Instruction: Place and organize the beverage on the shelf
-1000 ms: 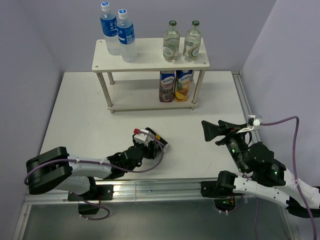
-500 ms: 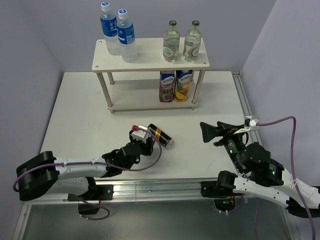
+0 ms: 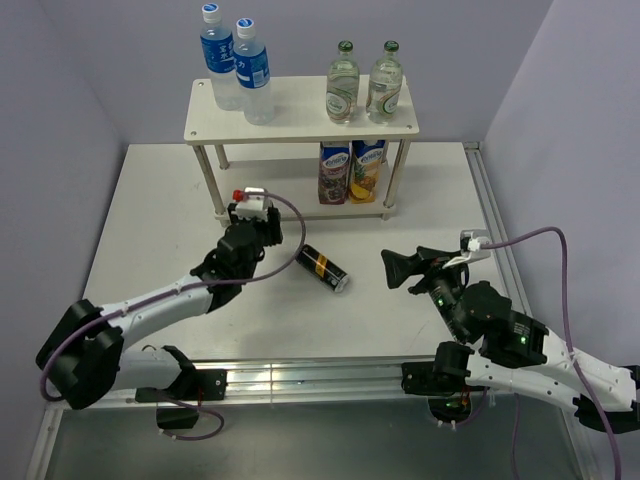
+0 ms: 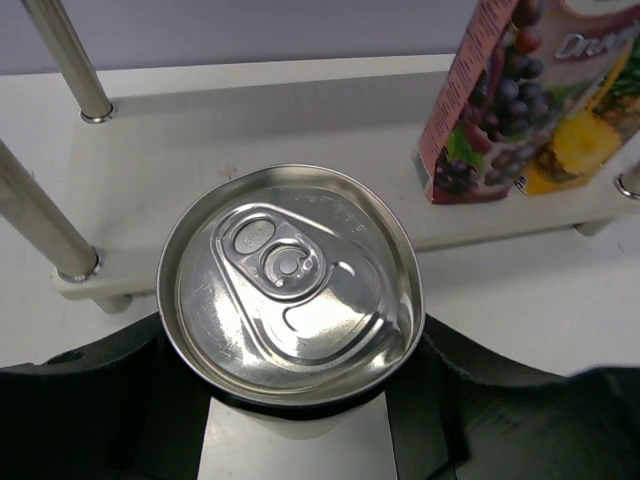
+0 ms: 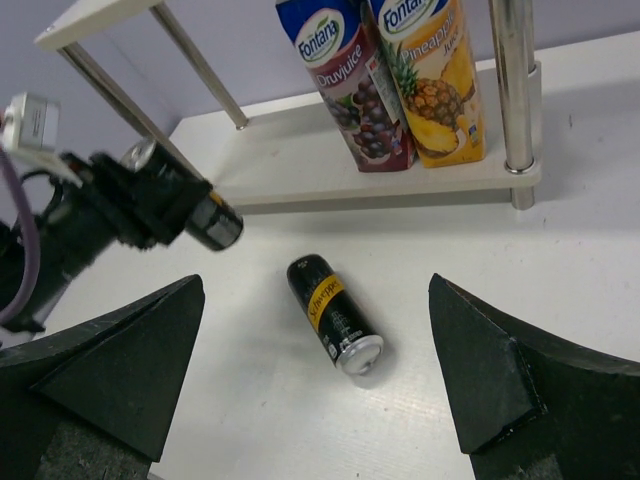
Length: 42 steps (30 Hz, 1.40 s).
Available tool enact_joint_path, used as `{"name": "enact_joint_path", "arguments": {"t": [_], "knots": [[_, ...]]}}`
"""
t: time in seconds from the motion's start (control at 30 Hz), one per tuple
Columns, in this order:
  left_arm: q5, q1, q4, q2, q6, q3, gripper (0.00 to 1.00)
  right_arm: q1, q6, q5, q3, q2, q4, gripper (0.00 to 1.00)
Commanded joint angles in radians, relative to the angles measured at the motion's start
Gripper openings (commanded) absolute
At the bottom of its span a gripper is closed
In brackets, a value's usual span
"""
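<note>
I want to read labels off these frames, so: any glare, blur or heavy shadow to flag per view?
Top view: even light, soft shadow under the shelf, bright reflection on the metal rail. Left wrist: held can sharp, mild sheen on its lid; juice cartons cropped. Right wrist: lying can crisp, label legible; fingers near the lens dark, featureless.

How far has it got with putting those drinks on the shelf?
Most are shelved: two water bottles and two glass bottles stand on top of the shelf, and two juice cartons on its lower board. In hand: the left gripper grips one can near the lower board. Left: a second can lies sideways on the table, before the open right gripper.
</note>
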<state>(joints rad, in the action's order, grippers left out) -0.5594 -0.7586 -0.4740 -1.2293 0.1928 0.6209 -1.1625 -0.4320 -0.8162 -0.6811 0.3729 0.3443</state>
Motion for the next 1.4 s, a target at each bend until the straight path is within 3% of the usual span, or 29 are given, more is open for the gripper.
{"name": "enact_joint_path", "arguments": {"t": [0.0,0.33,0.77,0.87,0.97,1.0,1.1,1.37], "knots": [[0.094,0.074,-0.149,-0.073,-0.055,0.123,0.0,-0.002,-0.021,0.009,0.023,-0.005,-0.05,1.0],[0.179,0.295,-0.224,-0.329,-0.059,0.321,0.0,-0.002,0.01,-0.017,0.035,-0.025,-0.033,1.0],[0.112,0.355,-0.278,-0.493,-0.075,0.418,0.0,-0.002,0.035,-0.012,0.049,-0.005,-0.067,1.0],[0.108,0.358,-0.279,-0.498,-0.075,0.41,0.13,-0.002,0.035,-0.012,0.051,-0.011,-0.068,1.0],[0.113,0.358,-0.273,-0.499,-0.073,0.401,0.43,-0.002,0.032,-0.014,0.048,-0.011,-0.067,1.0],[0.113,0.358,-0.272,-0.499,-0.073,0.399,0.6,-0.003,0.033,-0.012,0.049,-0.012,-0.065,1.0],[0.113,0.358,-0.273,-0.493,-0.066,0.387,0.78,-0.002,0.032,-0.014,0.043,-0.014,-0.064,1.0],[0.112,0.358,-0.258,-0.486,-0.052,0.378,0.86,-0.002,0.022,-0.014,0.041,-0.029,-0.051,1.0]]}}
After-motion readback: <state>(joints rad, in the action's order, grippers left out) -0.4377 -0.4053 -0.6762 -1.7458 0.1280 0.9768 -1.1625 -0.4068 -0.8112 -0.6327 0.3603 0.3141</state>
